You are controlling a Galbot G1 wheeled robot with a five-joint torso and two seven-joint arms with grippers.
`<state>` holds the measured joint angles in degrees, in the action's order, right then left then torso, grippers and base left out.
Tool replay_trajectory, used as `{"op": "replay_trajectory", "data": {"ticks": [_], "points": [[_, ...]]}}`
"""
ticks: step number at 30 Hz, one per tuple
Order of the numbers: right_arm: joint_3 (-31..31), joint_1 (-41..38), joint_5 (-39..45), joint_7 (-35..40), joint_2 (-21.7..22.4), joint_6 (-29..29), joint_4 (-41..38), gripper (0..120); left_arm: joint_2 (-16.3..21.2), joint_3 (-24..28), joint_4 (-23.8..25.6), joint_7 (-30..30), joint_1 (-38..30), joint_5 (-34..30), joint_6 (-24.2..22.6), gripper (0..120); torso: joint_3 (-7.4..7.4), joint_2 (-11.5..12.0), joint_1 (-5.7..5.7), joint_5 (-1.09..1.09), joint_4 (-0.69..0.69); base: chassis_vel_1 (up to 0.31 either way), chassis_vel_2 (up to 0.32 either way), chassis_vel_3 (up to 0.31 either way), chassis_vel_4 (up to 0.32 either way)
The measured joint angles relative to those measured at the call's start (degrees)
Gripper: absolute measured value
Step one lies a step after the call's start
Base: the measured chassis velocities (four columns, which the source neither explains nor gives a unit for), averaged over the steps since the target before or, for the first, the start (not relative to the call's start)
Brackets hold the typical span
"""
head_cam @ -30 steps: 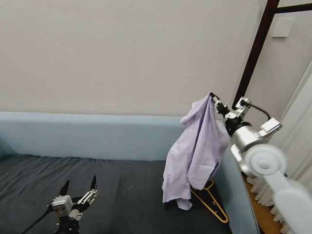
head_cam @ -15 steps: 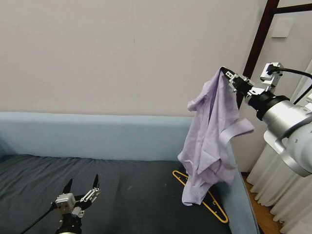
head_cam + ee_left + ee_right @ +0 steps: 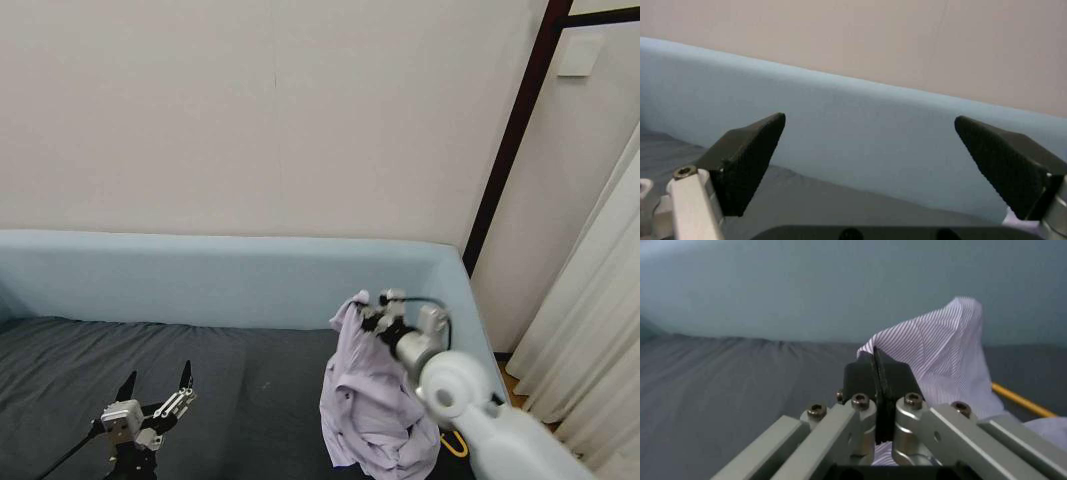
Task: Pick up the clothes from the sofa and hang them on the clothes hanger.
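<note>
Over the sofa [image 3: 200,280], at its right end, your right gripper [image 3: 366,312] pinches the lilac shirt [image 3: 365,410], which hangs bunched toward the seat. You look mid-carry: next, the shirt must reach the yellow hanger [image 3: 456,444] just beside it. Your left gripper [image 3: 157,376] hovers low, spread.

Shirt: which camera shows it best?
The head view: most of the shirt hangs from the right gripper over the sofa. The right wrist view gives a close-up of the pinched fold; the left wrist view catches perhaps a pale sliver. The left gripper hangs open.
</note>
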<state>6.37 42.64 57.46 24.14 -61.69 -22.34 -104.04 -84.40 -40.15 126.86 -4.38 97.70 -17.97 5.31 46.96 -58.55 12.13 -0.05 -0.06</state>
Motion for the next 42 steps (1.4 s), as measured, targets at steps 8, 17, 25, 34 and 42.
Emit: {"op": "replay_trajectory", "data": {"ticks": [8, 17, 25, 34, 42], "points": [[5.36, -4.05, -14.94, -5.97, -12.67, 7.22, 23.63, 0, -1.73, -0.31, 0.2, -0.07, 0.89, 1.26, -0.19, 100, 0.0, 0.0, 0.0, 0.0, 0.0, 0.0, 0.0, 0.0, 0.0], [6.26, -6.29, -20.85, -17.86, -12.73, 24.47, 30.81, 21, -2.76, -0.01, 0.14, -0.13, 1.18, 2.62, -0.16, 100, 0.0, 0.0, 0.01, 0.03, 0.01, 0.0, 0.0, 0.0, 0.0], [3.73, -0.86, -8.97, -7.37, -6.86, 16.8, 17.93, 51, -3.46, 1.23, -0.28, -0.09, 0.96, 3.86, -0.15, 100, 0.0, 0.0, 0.01, 0.02, -0.01, 0.0, 0.0, 0.0, 0.0], [0.62, 10.18, -20.58, -10.83, 0.62, 3.28, 12.09, 83, -3.51, 1.67, 0.52, -0.03, 1.25, 4.09, 0.09, 100, 0.0, 0.0, 0.01, 0.02, -0.03, 0.0, 0.0, 0.0, 0.0], [1.39, 12.59, -30.64, -14.65, -0.46, 6.96, 14.67, 100, -3.74, 1.77, 1.27, -0.03, 1.84, 4.28, 0.56, 100, 0.0, 0.0, 0.01, 0.03, 0.01, 0.0, 0.0, 0.0, 0.0]]}}
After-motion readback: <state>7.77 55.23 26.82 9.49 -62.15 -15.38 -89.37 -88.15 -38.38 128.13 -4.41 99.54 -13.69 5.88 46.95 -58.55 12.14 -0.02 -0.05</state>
